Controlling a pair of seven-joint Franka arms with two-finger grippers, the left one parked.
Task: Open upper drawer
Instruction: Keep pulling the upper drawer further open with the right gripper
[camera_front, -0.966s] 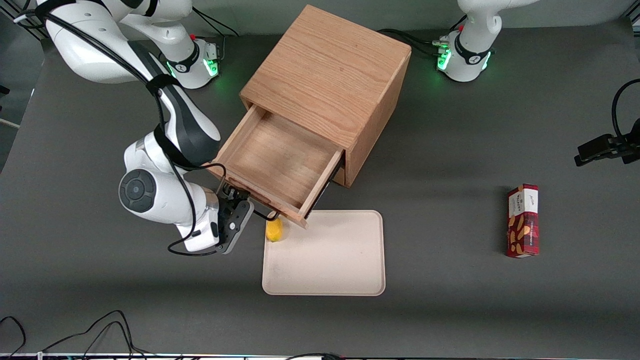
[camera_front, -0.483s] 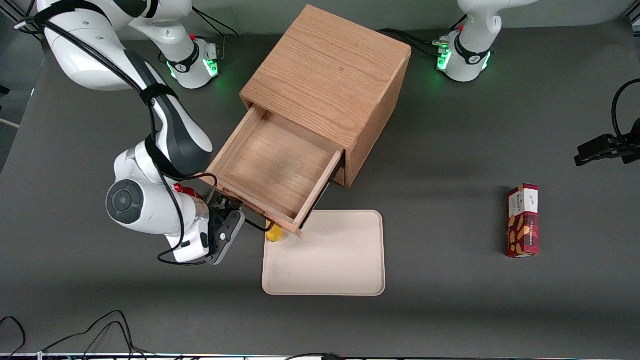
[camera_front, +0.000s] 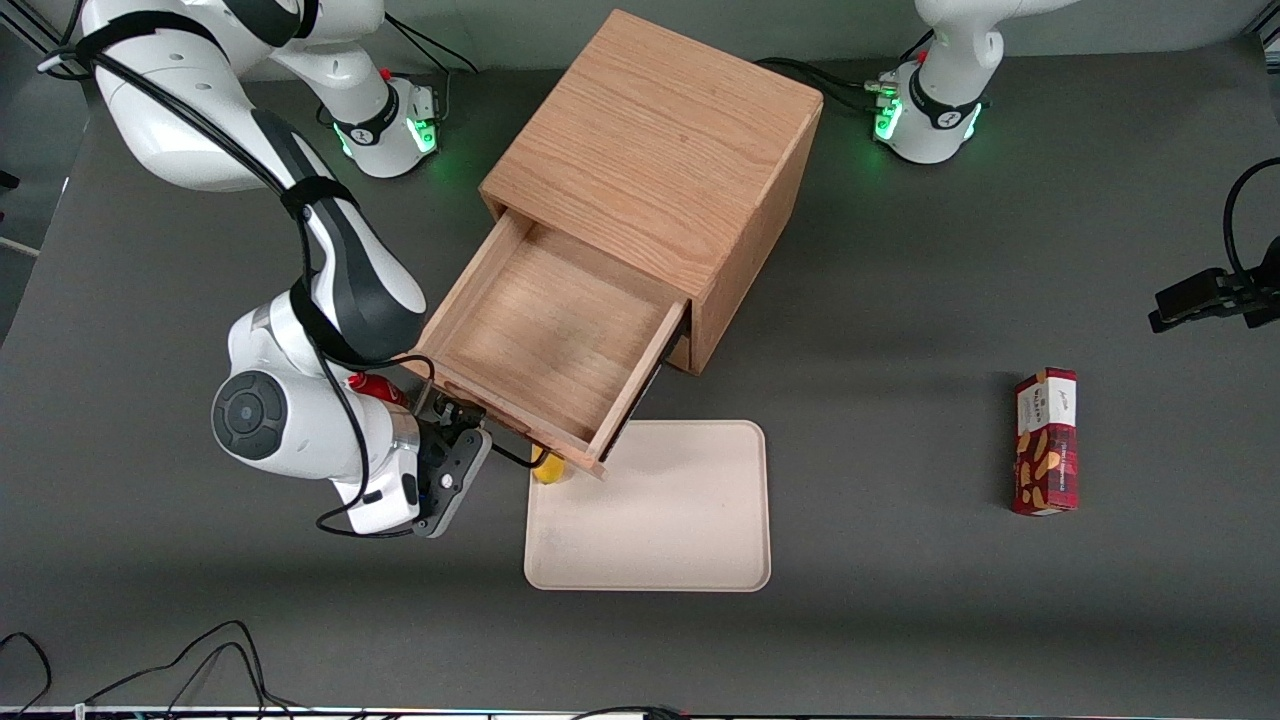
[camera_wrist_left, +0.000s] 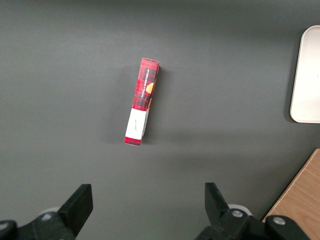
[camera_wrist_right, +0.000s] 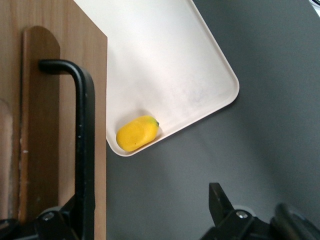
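The upper drawer (camera_front: 545, 345) of the light oak cabinet (camera_front: 655, 160) is standing pulled well out toward the front camera, its bare wooden floor showing and its front panel overhanging the corner of the cream tray (camera_front: 680, 540) that is lying on the dark table (camera_front: 900, 600). The right arm's gripper (camera_front: 470, 425) is sitting right at that front panel, at the end nearer the working arm's side, where the black bar handle (camera_wrist_right: 85, 145) is running along the drawer face. In the right wrist view the 2 fingers are spread wide, 1 finger (camera_wrist_right: 220, 205) showing clear of the wood over the table and the other sitting by the handle, so the jaws are standing open with nothing clamped between them; the handle is lying just beside 1 finger rather than being squeezed. A small yellow lemon-like fruit (camera_wrist_right: 137, 133) is resting in the tray's corner, partly tucked under the drawer front as the front view shows it. Toward the parked arm's end of the table, a red snack box (camera_front: 1046, 441) is lying flat, well apart from everything else. Judging from how far the drawer is projecting, the opening itself is looking essentially done; what is remaining, as a judgement, is little more than the gripper drawing clear of the handle without nudging the drawer shut.
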